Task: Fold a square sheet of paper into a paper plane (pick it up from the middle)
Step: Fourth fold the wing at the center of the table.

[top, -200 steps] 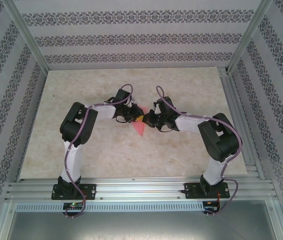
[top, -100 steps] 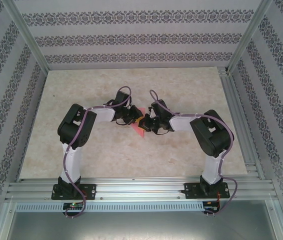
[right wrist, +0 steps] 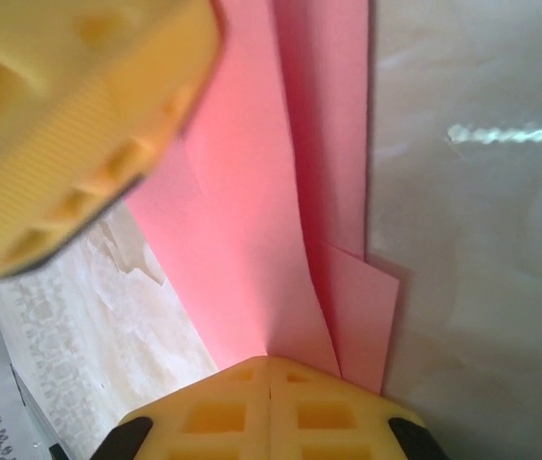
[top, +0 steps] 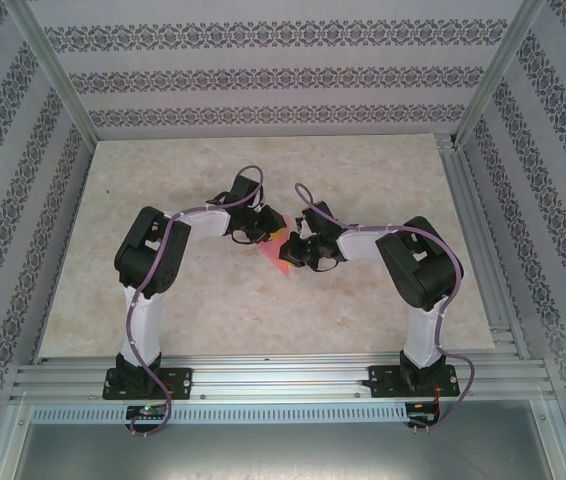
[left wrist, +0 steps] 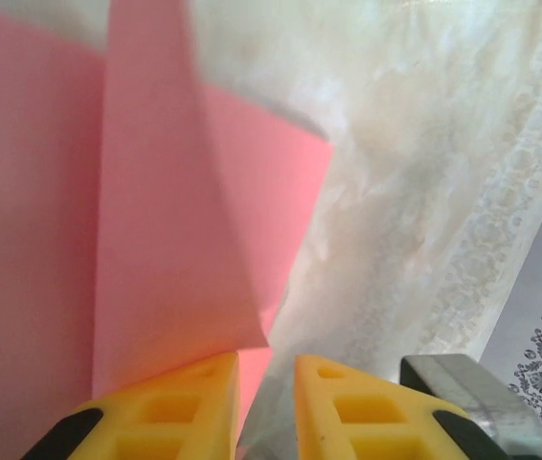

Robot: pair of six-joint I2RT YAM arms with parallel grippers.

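Right fingers [right wrist: 269, 369] pinch shut on the folded paper [right wrist: 252, 192]. Left fingers [left wrist: 300, 376] stand slightly apart at its corner, bare bench [left wrist: 405, 192] to their right.

The paper sheet [left wrist: 156, 249] looks thin and matt, the marbled tabletop [left wrist: 424, 192] smooth and glossy.

Pink paper [top: 276, 253] on table [top: 383, 175], left end effector [top: 261, 229], right end effector [top: 296, 250] alongside
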